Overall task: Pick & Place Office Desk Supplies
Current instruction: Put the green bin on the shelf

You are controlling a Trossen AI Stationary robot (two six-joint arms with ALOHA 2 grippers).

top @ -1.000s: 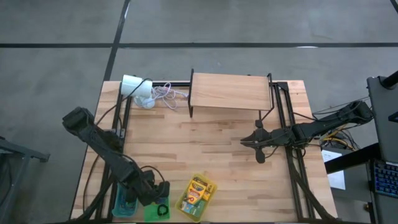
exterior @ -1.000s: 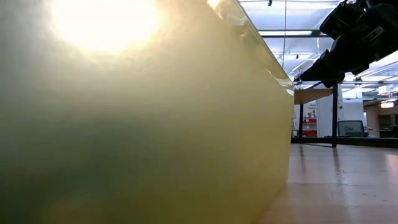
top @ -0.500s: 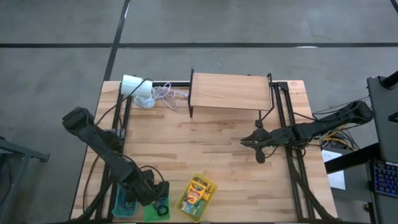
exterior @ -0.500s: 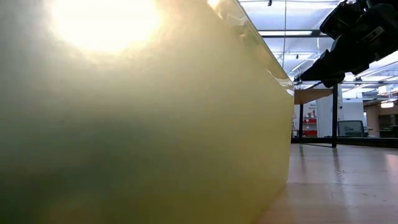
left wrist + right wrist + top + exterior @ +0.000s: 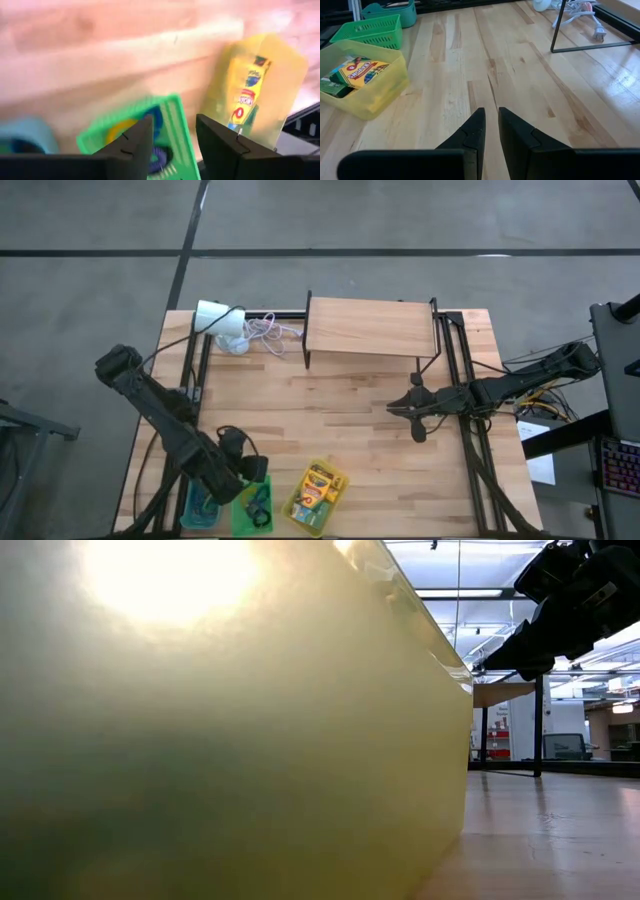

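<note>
Three baskets at the desk's (image 5: 350, 410) near edge: teal basket (image 5: 200, 508), green basket (image 5: 252, 510) with rubber-band loops (image 5: 262, 505) inside, yellow basket (image 5: 318, 496) with several boxes, crayons among them. Left end effector (image 5: 172, 142) hovers just above the green basket, loops directly under it, fingers part-open, holding nothing. Right end effector (image 5: 490, 131) idles over bare desk mid-right, well apart from the baskets, narrow gap, empty.

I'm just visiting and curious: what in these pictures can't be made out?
- Low view: the yellow bin fills most of the picture, hiding the table behind it.
- High view: the teal bin is half covered by the left arm.
- Left wrist view: the green basket is blurred; its rubber bands are uncountable.
</note>
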